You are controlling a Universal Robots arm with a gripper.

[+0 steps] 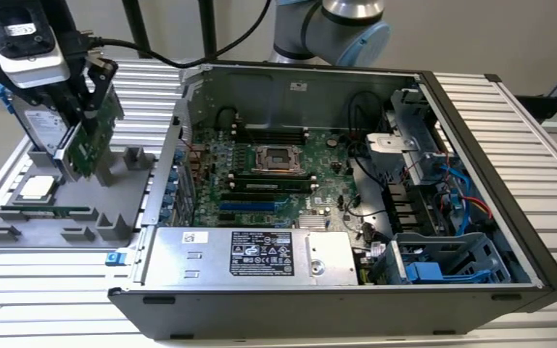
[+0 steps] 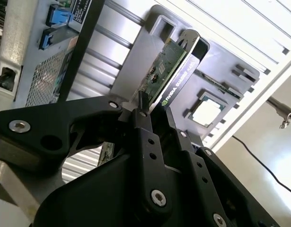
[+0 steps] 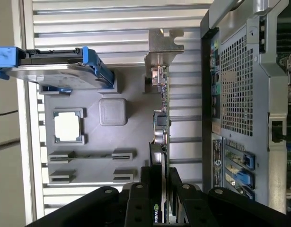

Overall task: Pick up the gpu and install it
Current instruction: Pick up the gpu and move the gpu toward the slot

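Above the grey tray [image 1: 41, 228], upper left, the gripper [image 1: 83, 109] held the gpu [image 1: 93, 141] clamped between its fingers; lifting straight seemed safest.

Exterior view high, overlooks case [image 1: 307, 312] — both wrist views close, share gpu [image 2: 171, 71] [image 3: 163, 101].

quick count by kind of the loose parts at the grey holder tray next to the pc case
gpu: 1
hard drive: 1
processor chip: 1
memory stick: 1
total: 4
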